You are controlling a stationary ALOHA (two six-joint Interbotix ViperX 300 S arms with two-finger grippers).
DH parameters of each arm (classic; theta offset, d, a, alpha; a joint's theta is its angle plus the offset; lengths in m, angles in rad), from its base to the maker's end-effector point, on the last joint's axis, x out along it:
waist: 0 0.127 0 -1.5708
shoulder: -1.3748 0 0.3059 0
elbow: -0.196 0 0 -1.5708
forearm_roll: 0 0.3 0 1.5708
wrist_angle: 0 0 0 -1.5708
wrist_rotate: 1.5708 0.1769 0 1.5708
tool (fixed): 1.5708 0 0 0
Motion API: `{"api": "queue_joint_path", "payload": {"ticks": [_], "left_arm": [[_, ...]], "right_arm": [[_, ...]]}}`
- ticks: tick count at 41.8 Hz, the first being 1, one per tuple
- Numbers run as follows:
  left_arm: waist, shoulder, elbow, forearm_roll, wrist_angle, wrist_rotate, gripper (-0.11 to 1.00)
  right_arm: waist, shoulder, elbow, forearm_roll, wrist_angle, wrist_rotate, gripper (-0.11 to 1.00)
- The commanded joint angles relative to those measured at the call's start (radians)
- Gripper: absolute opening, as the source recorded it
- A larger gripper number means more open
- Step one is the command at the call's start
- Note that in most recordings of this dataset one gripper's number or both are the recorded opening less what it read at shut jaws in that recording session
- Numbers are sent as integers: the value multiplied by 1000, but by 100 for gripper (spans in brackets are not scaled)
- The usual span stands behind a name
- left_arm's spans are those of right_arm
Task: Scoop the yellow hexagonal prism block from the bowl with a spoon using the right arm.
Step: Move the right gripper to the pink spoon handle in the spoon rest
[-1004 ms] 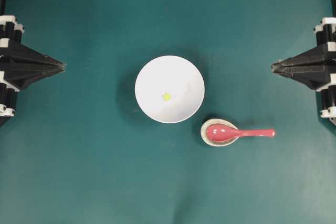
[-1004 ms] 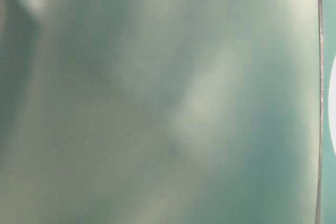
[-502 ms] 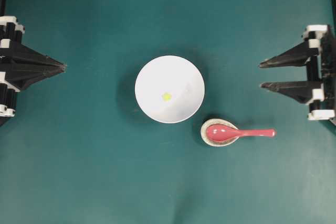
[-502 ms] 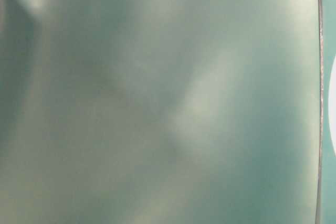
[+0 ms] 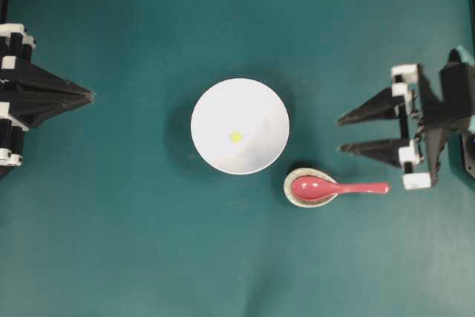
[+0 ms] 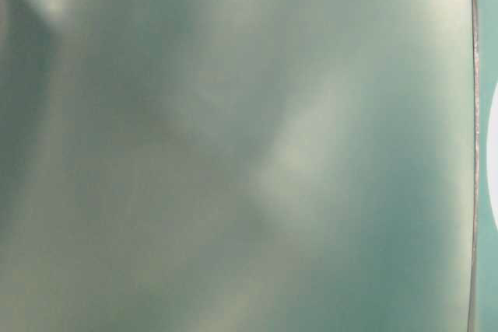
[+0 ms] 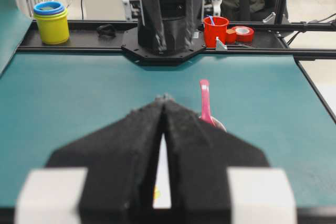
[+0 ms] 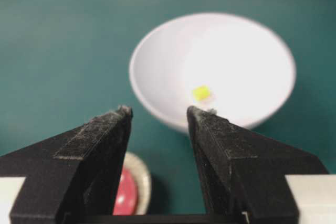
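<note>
**Right Hand Open, Spoon Not Yet Grasped**

The bowl (image 5: 239,125) stands near the middle of the counter (image 5: 133,243). The block (image 5: 235,136) lies on the bowl floor, slightly toward the near-left side of centre in the overhead view, clear of the wall. No long axis or facing direction can be resolved for the block.

The spoon (image 5: 338,188) lies just beside the bowl, toward the near-right edge of the counter. Its scoop sits in the rest (image 5: 297,196) with the hollow facing up. Its handle runs level along the counter's left-right line, free end pointing at the right edge. Judgement: this layout keeps the handle raised off the counter and presents it to the right arm, so fingers can close around it without scraping the surface.

The right hand (image 5: 343,133) is spread wide and holds nothing. Its fingers point toward the bowl. It is near the handle tip but apart from it, on the far side. In the right wrist view the block and bowl appear between the fingers, and the scoop and rest show at the lower left.

The left hand (image 5: 89,96) is parked at the left edge, fingers pressed together, empty, well apart from the bowl.

Step in hand, by judgement: approach to the handle. Scooping has not begun.

The table-level view is blurred and yields nothing usable.
</note>
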Motion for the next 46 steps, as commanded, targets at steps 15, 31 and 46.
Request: {"api": "queue_joint_path", "payload": {"ticks": [15,31,46], "left_arm": [[0,8,-14,2,9,-2,1],[0,9,-12,2,17,-3,1],[-2,9,-11,2,17,-3,1]], "right_arm": [[110,230,52,109,-213,52,53],[270,356,104,319,-373,52,53],[367,462,110,416,-469,52,53]]}}
